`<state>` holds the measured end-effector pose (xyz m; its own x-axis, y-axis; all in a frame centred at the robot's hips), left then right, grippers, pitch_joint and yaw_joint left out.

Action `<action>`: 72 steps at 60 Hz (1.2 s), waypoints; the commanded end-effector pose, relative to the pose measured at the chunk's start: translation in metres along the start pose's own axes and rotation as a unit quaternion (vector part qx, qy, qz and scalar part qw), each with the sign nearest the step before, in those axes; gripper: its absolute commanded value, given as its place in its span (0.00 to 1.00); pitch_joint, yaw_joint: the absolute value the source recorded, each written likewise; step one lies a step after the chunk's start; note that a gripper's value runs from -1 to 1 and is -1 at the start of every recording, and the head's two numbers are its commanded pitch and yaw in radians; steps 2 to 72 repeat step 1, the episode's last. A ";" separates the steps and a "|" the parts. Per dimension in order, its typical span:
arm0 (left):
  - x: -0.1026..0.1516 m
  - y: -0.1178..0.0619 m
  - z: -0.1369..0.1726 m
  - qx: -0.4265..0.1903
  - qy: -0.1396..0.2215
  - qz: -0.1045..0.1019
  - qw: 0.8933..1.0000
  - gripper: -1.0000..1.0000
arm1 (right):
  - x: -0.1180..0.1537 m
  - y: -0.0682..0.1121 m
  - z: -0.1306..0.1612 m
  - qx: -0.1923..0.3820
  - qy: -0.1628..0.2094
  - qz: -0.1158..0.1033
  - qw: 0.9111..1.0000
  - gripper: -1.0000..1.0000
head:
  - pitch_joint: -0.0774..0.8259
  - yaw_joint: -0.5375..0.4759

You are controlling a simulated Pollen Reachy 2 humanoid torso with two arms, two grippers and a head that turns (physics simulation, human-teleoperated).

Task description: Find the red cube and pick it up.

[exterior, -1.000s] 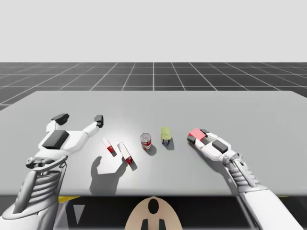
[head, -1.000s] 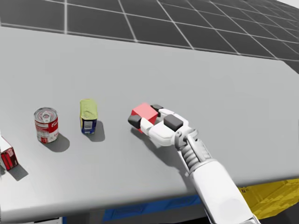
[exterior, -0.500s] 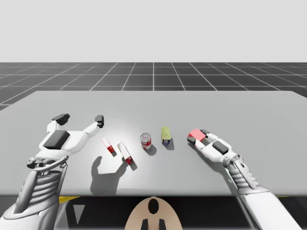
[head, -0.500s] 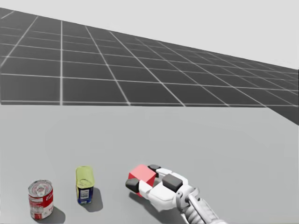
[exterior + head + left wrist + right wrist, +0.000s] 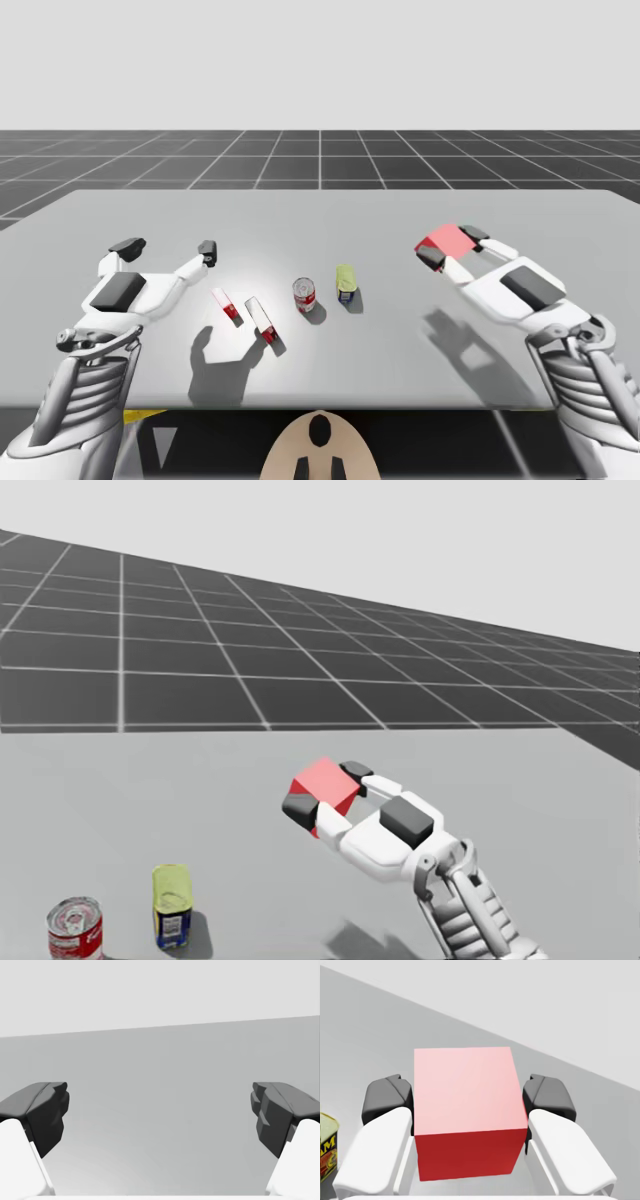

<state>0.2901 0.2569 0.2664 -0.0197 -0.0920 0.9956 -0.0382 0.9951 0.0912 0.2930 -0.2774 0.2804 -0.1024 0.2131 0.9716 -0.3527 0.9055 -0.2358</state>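
The red cube (image 5: 446, 240) hangs above the table at the right, held between the dark pads of my right gripper (image 5: 451, 246). Its shadow lies on the tabletop below. In the head view the red cube (image 5: 326, 785) is clamped in my right gripper (image 5: 330, 792), clear of the surface. The right wrist view has the red cube (image 5: 467, 1110) squeezed from both sides by the fingers (image 5: 387, 1097). My left gripper (image 5: 167, 245) hovers over the table's left part, open wide, with nothing between its fingertips (image 5: 47, 1110).
Two small red-and-white boxes (image 5: 226, 304) (image 5: 262, 318) lie left of centre. A red-and-white can (image 5: 305, 295) and a yellow-green tin with a blue label (image 5: 346, 282) stand mid-table. The grey table (image 5: 320, 220) stretches far behind them.
My right gripper has lifted the red cube off the table and carried it up and to the right. My head has turned upward. The left arm has stayed still.
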 end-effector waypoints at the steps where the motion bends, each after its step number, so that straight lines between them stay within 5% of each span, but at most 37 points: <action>1: 0.000 0.000 0.000 0.000 0.000 0.000 1.000 0.00 | 0.076 -0.012 0.007 -0.023 -0.080 0.035 0.996 1.00 | 0.38 0.12; 72: 0.000 0.000 0.000 0.000 0.000 0.000 1.000 0.00 | 0.076 -0.012 0.007 -0.023 -0.080 0.035 0.996 1.00 | 0.38 0.12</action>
